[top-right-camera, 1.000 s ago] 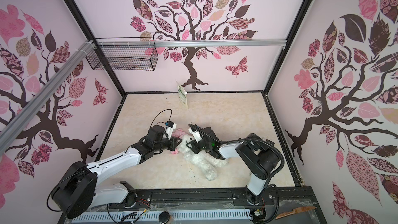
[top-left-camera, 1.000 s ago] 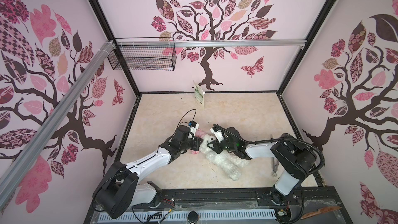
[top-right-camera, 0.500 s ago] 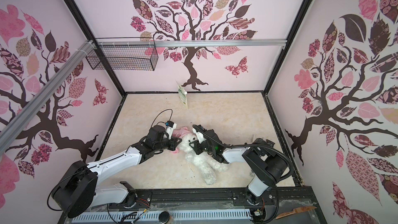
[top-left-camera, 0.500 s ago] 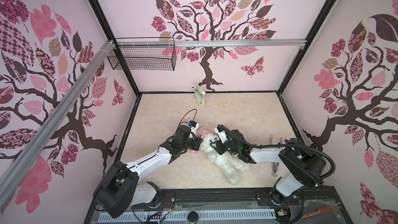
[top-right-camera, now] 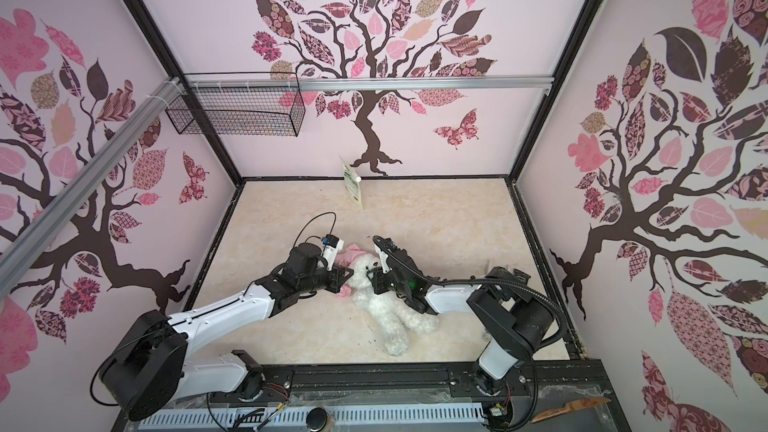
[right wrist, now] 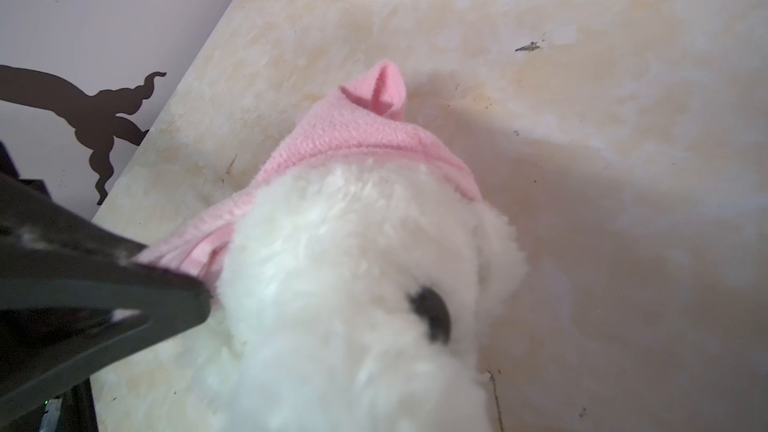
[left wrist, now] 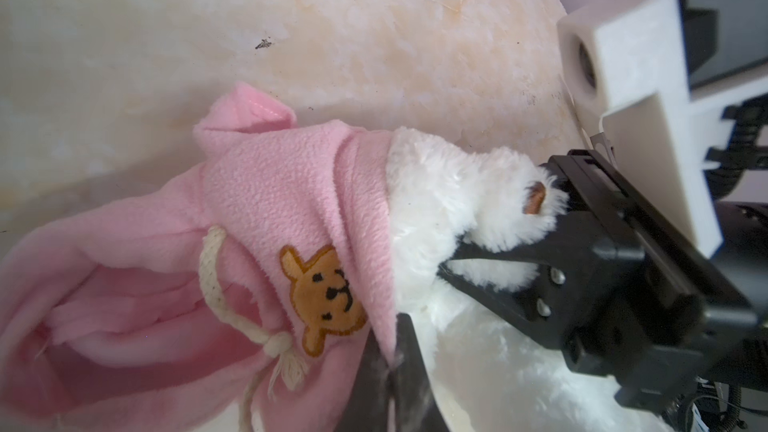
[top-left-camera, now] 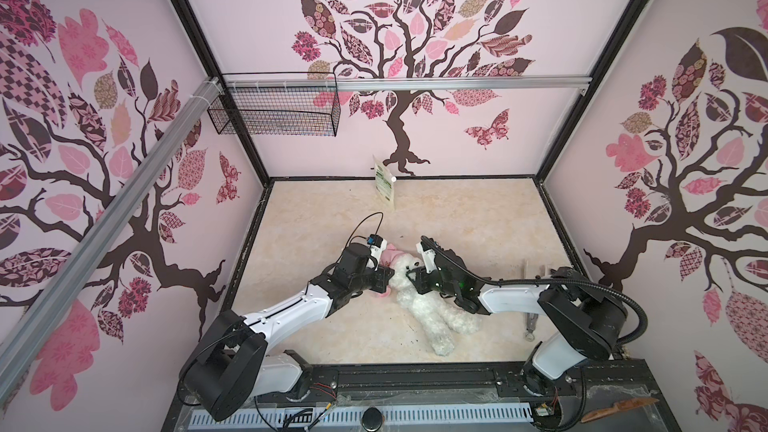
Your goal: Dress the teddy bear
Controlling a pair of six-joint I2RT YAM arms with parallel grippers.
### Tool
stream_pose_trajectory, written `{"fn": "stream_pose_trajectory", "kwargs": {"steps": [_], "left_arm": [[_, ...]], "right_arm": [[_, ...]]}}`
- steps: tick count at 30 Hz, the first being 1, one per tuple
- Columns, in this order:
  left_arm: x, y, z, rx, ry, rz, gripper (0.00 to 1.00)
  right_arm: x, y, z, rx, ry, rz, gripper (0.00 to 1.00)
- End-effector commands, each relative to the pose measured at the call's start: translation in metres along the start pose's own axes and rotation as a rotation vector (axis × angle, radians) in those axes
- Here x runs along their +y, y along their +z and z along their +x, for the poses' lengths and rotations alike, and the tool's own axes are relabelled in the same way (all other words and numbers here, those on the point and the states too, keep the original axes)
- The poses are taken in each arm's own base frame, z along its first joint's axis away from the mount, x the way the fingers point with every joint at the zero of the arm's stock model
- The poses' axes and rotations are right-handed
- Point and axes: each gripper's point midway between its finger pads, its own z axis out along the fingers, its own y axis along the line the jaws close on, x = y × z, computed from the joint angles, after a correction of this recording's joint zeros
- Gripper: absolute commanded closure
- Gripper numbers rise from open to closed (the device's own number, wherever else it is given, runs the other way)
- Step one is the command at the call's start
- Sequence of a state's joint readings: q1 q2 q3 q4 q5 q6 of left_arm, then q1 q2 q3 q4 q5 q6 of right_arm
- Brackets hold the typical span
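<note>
Risk: left gripper (left wrist: 395, 371), clamped on pink fleece hooded top (left wrist: 266, 201), may lose the hem if right gripper (left wrist: 490, 259), pinching the muzzle of small white fluffy teddy bear (top-left-camera: 419, 305) lying mid-floor, drags its head sideways.

wire basket (top-left-camera: 272, 112) on rail | card (top-left-camera: 384, 182) at back wall | metal tool (top-left-camera: 530, 324) on floor

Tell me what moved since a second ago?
The right arm's elbow swung lower and its hand closed a little at the bear's face. The bear's legs shifted slightly. The left hand stayed shut on the pink top, half over the bear's head.
</note>
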State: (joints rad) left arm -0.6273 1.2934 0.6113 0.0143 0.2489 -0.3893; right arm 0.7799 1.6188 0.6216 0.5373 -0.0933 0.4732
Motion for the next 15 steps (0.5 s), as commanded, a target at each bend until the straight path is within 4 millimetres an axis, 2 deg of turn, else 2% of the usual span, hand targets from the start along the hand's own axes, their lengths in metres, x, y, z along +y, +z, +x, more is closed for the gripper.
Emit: {"fn": "stream_pose_trajectory", "kwargs": {"steps": [1,4,9,13,15], "left_arm": [[-0.023,-0.006,-0.023,-0.046,0.043,0.074,1.00],[-0.021,-0.006,-0.023,-0.043,0.045,0.061,1.00],[-0.002,-0.007,-0.022,-0.043,0.037,-0.053,0.98],[0.001,-0.006,-0.021,-0.035,0.049,-0.065,0.97],[-0.003,-0.005,-0.021,-0.035,0.051,-0.044,0.96]], "right_arm": [[-0.021,0.006,0.001,0.003,0.034,0.113,0.86],[-0.022,0.002,-0.005,-0.015,0.034,0.125,0.86],[-0.016,-0.016,-0.028,-0.090,-0.007,0.138,0.86],[-0.005,-0.029,-0.038,-0.151,-0.015,0.080,0.86],[-0.006,-0.028,-0.038,-0.157,-0.008,0.087,0.87]]}}
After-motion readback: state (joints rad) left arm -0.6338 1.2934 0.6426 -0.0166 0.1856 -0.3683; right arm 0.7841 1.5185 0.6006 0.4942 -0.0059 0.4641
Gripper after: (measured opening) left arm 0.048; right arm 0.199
